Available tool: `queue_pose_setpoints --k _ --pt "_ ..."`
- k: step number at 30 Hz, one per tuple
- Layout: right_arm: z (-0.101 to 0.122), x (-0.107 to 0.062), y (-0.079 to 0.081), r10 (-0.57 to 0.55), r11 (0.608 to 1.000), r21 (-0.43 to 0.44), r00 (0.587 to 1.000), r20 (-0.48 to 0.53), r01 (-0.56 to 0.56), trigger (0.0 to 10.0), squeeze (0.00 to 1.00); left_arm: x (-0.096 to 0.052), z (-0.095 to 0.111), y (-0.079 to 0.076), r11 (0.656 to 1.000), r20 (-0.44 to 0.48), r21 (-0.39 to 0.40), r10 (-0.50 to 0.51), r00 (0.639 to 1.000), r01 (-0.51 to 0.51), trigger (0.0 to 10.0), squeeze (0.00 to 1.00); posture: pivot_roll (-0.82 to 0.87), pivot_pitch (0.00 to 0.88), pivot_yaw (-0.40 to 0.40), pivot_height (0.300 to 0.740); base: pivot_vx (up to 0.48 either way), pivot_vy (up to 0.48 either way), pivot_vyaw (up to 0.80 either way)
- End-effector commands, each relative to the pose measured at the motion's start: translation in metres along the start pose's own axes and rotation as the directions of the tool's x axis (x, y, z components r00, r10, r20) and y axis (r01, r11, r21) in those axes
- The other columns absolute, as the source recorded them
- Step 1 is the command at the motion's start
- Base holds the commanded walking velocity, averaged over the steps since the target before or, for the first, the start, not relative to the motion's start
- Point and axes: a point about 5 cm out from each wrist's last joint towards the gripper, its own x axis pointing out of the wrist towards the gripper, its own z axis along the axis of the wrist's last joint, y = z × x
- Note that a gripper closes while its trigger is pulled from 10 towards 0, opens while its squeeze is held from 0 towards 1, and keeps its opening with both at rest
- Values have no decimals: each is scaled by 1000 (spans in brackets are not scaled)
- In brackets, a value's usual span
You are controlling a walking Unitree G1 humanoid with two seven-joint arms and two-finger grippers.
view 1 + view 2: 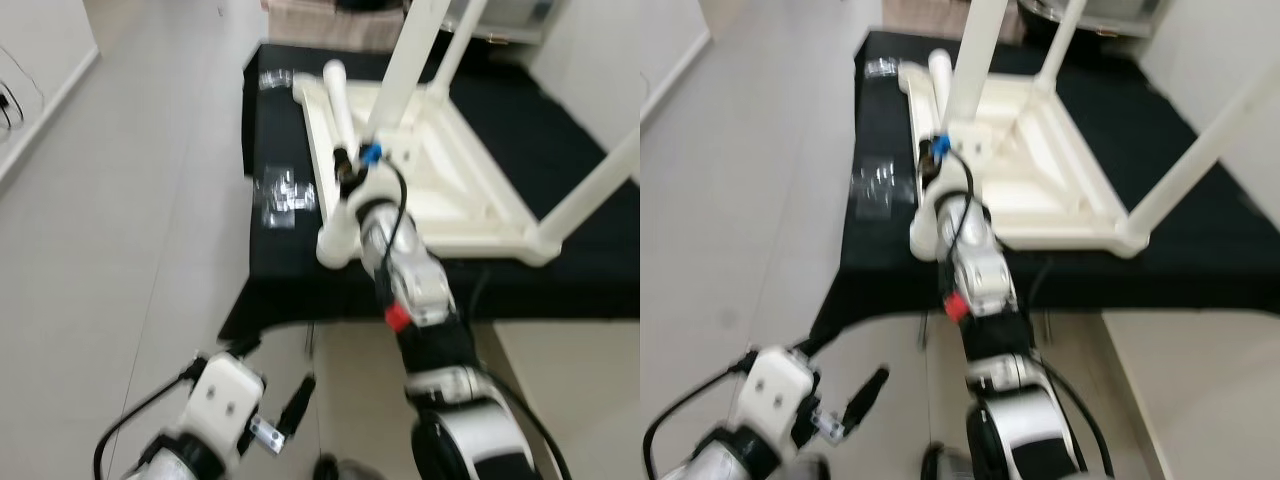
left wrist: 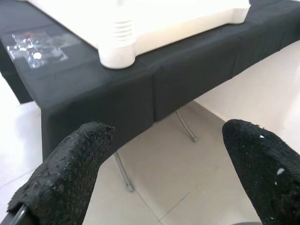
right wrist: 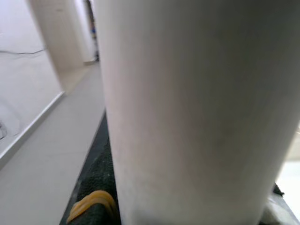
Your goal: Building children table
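Children's table (image 1: 470, 200): white, laid upside down on the black-draped surface (image 1: 560, 130), three legs standing upward.
Loose leg (image 1: 340, 105): white tube, laid along the near left rail of the upturned table.
Right claw (image 1: 347, 165): extended over the surface at the upright near-left leg; a white tube (image 3: 197, 112) is seen very close between its fingers; whether it is clenched cannot be told.
Left claw (image 2: 159, 178): held low over the tiled floor (image 1: 150, 250), released, fingers apart.
Strips of clear tape: laid on the surface's left part.
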Motion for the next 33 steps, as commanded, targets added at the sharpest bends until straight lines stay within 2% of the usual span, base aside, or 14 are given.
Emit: queue_pose_setpoints --k 1,2,3,4,7,8,9,11,13,16,18,24,28,33 --pt "-41 -3 -25 -120 993 -33 978 -169 116 10000 0 -1 -3 -3 1000 -15 -15 -7 1000 7 10000 0 135 206 -145 740 0 0 0" --pt "-44 -3 -28 -189 982 -42 967 -171 185 10000 0 -1 -3 -3 1000 -14 -15 -7 1000 6 10000 0 134 205 -144 740 0 0 0" --pt "-44 -3 -28 -189 982 -42 967 -171 185 10000 0 -1 -3 -3 1000 -14 -15 -7 1000 6 10000 0 134 205 -144 740 0 0 0" --pt "-46 -5 -31 -273 962 -46 946 -173 269 10000 0 -1 -3 -2 1000 -14 -15 -7 1000 7 10000 0 135 207 -144 740 0 0 0" --pt "-46 -7 -33 -349 937 -45 921 -172 346 10000 0 -1 -3 -2 1000 -13 -15 -8 1000 8 10000 0 133 207 -143 740 0 0 0" --pt "-45 -10 -32 -414 910 -64 898 -150 409 10000 0 -1 -3 -2 1000 -13 -16 -9 1000 8 10000 0 137 206 -143 740 0 0 0" --pt "-45 -10 -32 -414 910 -64 898 -150 409 10000 0 -1 -3 -2 1000 -13 -16 -9 1000 8 10000 0 137 206 -143 740 0 0 0" --pt "-46 -17 -23 -494 869 -94 860 -126 486 10000 0 -1 -3 -2 1000 -12 -16 -8 1000 8 10000 0 138 206 -144 740 0 0 0" --pt "-46 -17 -23 -494 869 -94 860 -126 486 10000 0 -1 -3 -2 1000 -12 -16 -8 1000 8 10000 0 138 206 -144 740 0 0 0" --pt "-50 -24 2 -535 843 -128 837 -114 522 10000 0 0 -4 -2 1000 -12 -18 -5 1000 5 10000 0 143 195 -148 740 0 0 0" --pt "-51 -26 7 -541 840 -130 832 -122 527 10000 0 0 -4 -3 1000 -13 -18 -5 1000 5 10000 0 143 194 -149 740 0 0 0" --pt "-46 -24 26 -531 847 -53 832 -160 530 10000 0 0 -5 -3 1000 -13 -20 -4 1000 3 10000 0 147 191 -153 740 0 0 0" --pt "-21 -16 32 -514 854 28 851 -108 520 10000 0 2 -5 -2 1000 -13 -23 0 1000 0 10000 0 138 205 -147 740 0 0 0" --pt "5 -11 31 -503 862 72 864 -13 502 10000 0 5 -6 -1 1000 -14 -24 2 1000 -3 10000 0 133 192 -144 740 0 0 0"
